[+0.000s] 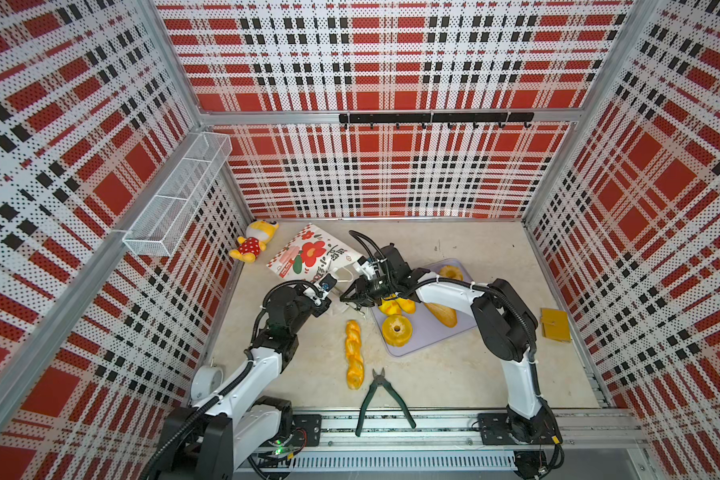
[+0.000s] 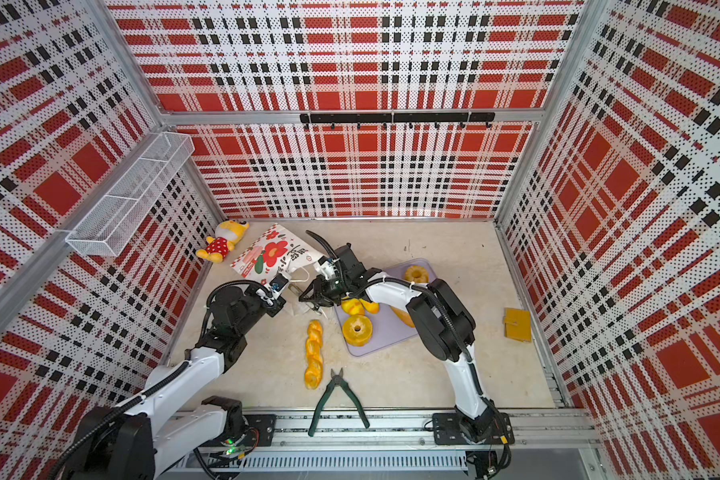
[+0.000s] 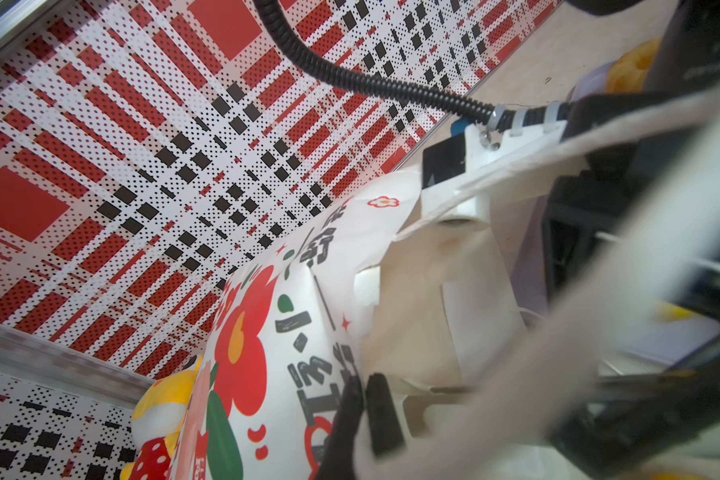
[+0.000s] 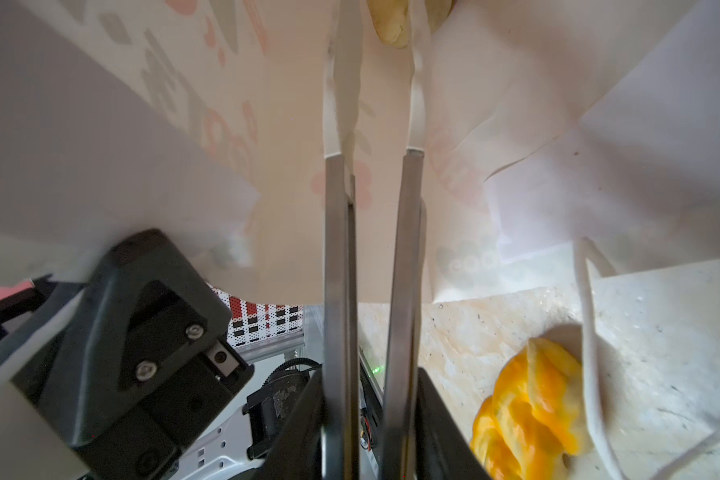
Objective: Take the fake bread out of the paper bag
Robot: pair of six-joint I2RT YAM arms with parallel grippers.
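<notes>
From my remote seat, the paper bag [image 1: 308,253] [image 2: 273,251] lies on its side on the counter [image 1: 454,382], and I place everything else from it. The left pincer [image 3: 364,390] is closed. In its wrist view the black fingers [image 3: 381,411] seem to pinch the rim of the bag's mouth, though that corner is blurred.

The right pincer [image 4: 377,83] reaches through the mouth into the bag. Its two slim fingers stand slightly apart with nothing between them. Deeper in the bag, just past its tips, I see a pale piece of fake bread [image 4: 387,25], cut off by the frame.

The other breads are outside the bag. A twisted braid [image 1: 354,353] [image 2: 314,353] lies on the bare counter in front of the mouth, near one of the white cord handles [image 4: 591,353].

A lilac tray [image 1: 433,338] sits to the side of the mouth, beyond the right arm. It holds a ring cake [image 1: 397,330] [image 2: 357,329], a few small rolls [image 1: 395,306] partly under the arm, a long loaf [image 1: 441,313] and another ring [image 1: 451,272] at the end farthest from the bag.

A yellow plush doll [image 1: 252,245] lies just beside the bag's closed end. Green-handled cutters [image 1: 381,399] lie beyond the braid, well away from the mouth.
</notes>
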